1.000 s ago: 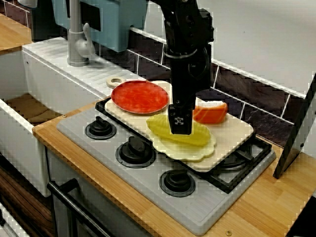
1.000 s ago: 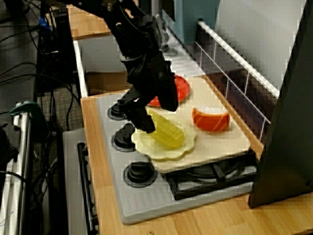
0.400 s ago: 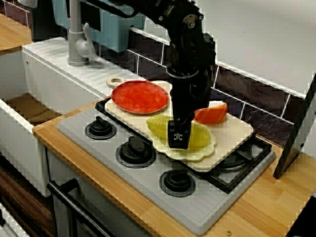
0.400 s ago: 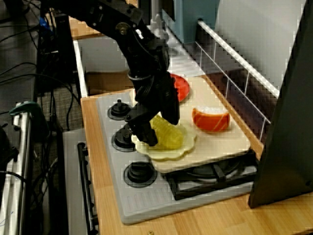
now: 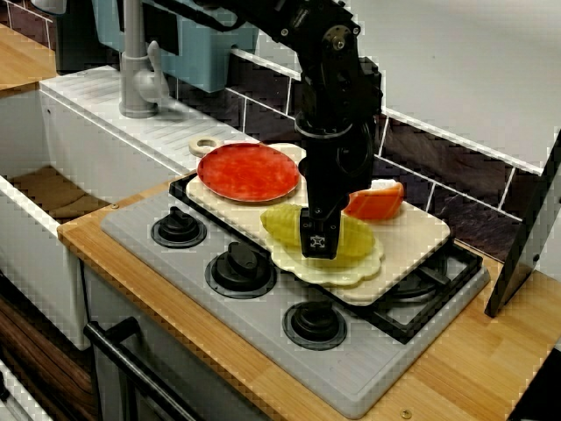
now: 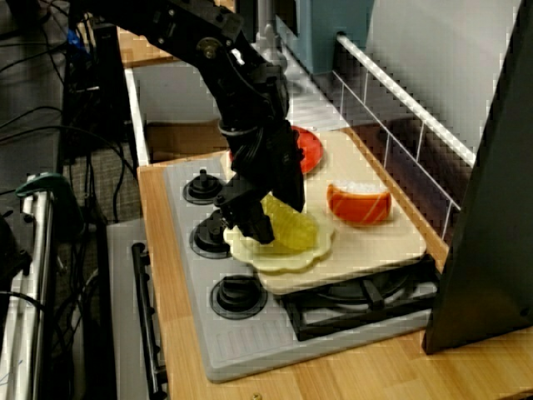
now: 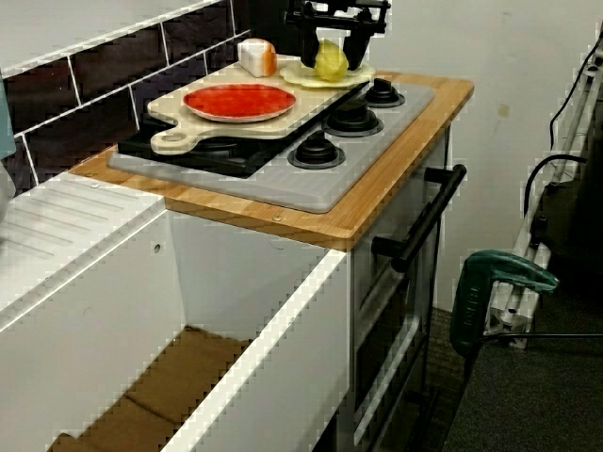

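Sink-side view: hand seemingly clasps yellow corn.

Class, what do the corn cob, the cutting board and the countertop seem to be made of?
The corn cob looks plastic: glossy, translucent yellow. The cutting board may be pale wood or plastic: matte cream. The countertop looks wooden: visible grain.

We find bare cutting board right of the pale plate, beside the salmon piece. The red plate crowds the left, 3 knobs the front, the tiled wall the back, a dark panel the right.
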Controlling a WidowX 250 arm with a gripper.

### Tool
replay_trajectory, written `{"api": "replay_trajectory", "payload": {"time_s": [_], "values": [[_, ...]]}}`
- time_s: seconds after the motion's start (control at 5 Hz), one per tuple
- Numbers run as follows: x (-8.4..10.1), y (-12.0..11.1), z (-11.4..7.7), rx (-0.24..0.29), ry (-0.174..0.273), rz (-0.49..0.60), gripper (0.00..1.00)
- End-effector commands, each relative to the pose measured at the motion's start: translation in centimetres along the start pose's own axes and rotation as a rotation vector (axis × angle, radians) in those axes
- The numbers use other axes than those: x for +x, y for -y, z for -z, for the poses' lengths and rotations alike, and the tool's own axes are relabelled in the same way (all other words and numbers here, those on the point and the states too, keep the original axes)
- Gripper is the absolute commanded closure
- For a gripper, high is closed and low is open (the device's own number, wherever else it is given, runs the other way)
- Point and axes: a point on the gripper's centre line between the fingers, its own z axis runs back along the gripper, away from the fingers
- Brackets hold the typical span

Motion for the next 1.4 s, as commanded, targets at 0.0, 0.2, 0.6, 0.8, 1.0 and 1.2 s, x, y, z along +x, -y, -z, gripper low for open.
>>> {"api": "replay_trajectory", "payload": {"time_s": [0.0,0.2,0.6,0.8,1.0,1.2], "values": [[-0.3,-0.7,-2.3,0.015,0.055,-0.011,1.00],[-0.8,-1.5,-3.7,0.020,0.084,-0.040,1.00],[-3.2,-3.2,-5.9,0.030,0.109,-0.152,1.00],[-4.3,-5.1,-7.1,0.015,0.121,-0.217,1.00],[-6.0,-6.4,-7.8,0.018,0.135,-0.282,1.00],[-7.0,-7.2,-7.5,0.071,0.092,-0.389,1.00]]}}
